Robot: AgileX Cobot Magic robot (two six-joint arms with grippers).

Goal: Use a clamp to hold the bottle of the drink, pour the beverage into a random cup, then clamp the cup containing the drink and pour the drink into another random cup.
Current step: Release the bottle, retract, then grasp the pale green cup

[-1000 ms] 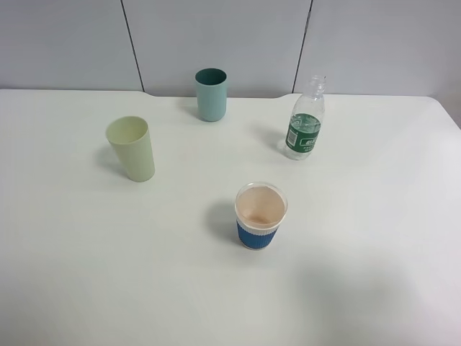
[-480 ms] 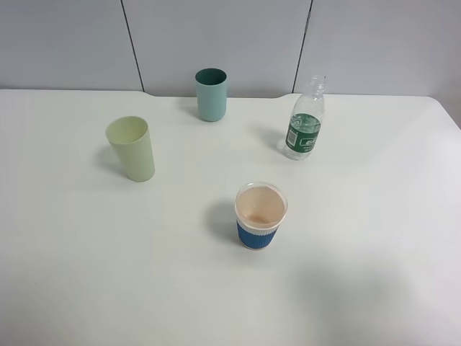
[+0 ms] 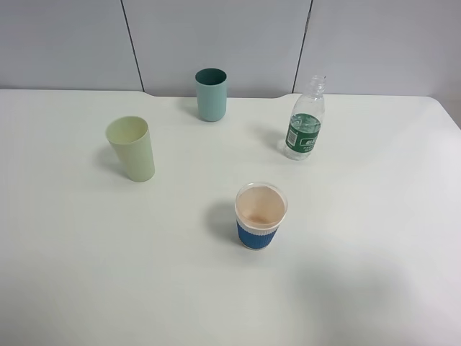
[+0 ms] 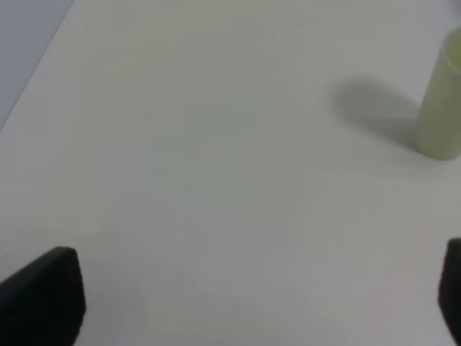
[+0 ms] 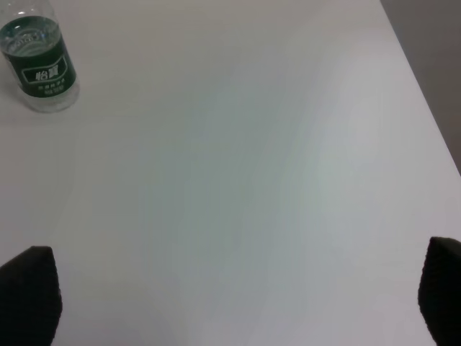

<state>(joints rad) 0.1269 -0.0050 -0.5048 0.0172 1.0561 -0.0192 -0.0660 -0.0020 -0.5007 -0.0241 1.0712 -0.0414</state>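
Bottle (image 3: 305, 122) bears a green label (image 3: 302, 137), print illegible; left pincer (image 4: 248, 295) and right pincer (image 5: 234, 295) gape empty.

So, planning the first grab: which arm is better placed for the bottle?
Right, probably: the bottle stands on that arm's side, and only the right wrist view shows it, ahead of the open right claw.

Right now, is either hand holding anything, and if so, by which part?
Nothing is held. The left hand and the right hand are both open and empty; the bottle stands alone, untouched.
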